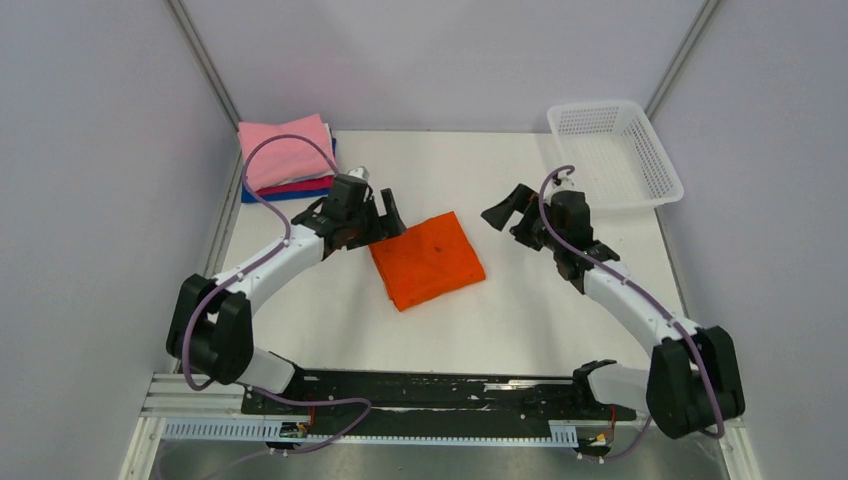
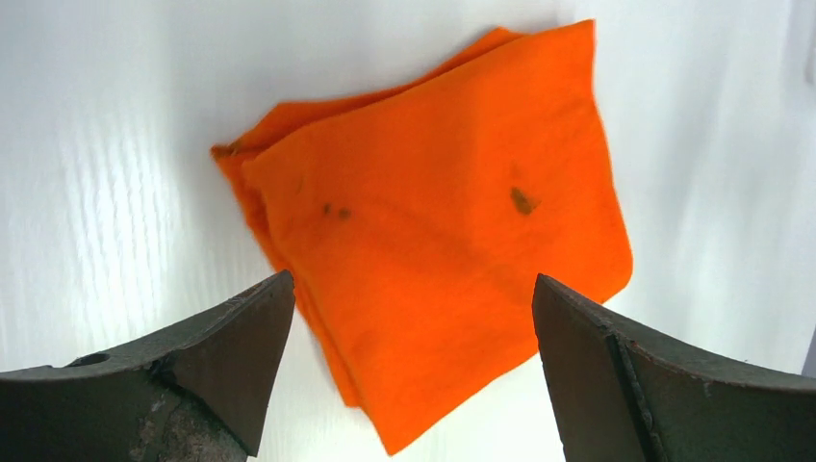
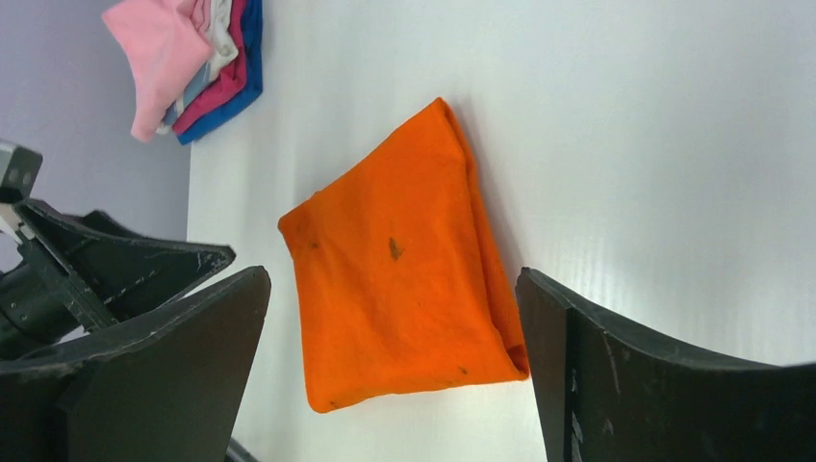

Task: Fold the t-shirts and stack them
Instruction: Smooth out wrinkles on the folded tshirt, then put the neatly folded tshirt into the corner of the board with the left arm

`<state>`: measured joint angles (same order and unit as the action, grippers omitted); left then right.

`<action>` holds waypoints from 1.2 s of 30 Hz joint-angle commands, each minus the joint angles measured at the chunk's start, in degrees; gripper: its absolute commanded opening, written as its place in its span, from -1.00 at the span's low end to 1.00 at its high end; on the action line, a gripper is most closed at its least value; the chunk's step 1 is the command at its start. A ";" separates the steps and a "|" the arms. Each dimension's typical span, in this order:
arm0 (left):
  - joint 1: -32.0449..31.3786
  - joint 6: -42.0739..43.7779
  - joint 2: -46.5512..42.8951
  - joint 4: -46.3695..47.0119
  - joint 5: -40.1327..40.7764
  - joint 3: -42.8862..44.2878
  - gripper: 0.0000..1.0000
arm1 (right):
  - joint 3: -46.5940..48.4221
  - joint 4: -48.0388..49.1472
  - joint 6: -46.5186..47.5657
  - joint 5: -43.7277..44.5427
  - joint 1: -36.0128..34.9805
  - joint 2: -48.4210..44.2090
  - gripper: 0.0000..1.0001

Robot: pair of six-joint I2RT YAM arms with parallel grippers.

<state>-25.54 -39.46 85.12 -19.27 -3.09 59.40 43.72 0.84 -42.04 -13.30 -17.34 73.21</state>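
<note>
At tabletop (image 1: pixel 520 310) centre, the orange t-shirt (image 1: pixel 427 260) lies folded. The left tool (image 1: pixel 392 218) and right tool (image 1: pixel 505 208) flank it, fingers apart, empty. Risk: pinching only the top layer would unfold it on the way to the stack (image 1: pixel 287 155) in the far-left corner.

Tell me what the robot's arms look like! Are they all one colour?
No, two colours. The left arm and right arm both have smooth white tubes between chunky black joints. A thin purple cable loops along each. The left tool and right tool are black, each with two wedge-shaped fingers that look scuffed and scratched.
</note>
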 commanded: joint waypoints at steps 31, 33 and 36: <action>-5.57 -3.04 33.54 -18.07 22.29 25.71 -1.00 | -8.79 -8.75 6.62 28.40 0.67 -18.86 1.00; -5.53 0.75 36.10 -21.40 27.90 32.83 -1.00 | -8.84 -8.75 7.18 29.52 0.81 -19.23 1.00; -5.26 7.92 40.03 -23.84 37.69 39.93 -1.00 | -8.81 -8.62 8.28 31.22 0.85 -19.12 1.00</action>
<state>-31.64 -42.46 120.73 -32.14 15.81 90.65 34.54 -8.34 -36.34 13.87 -16.88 55.16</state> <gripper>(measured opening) 0.018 0.998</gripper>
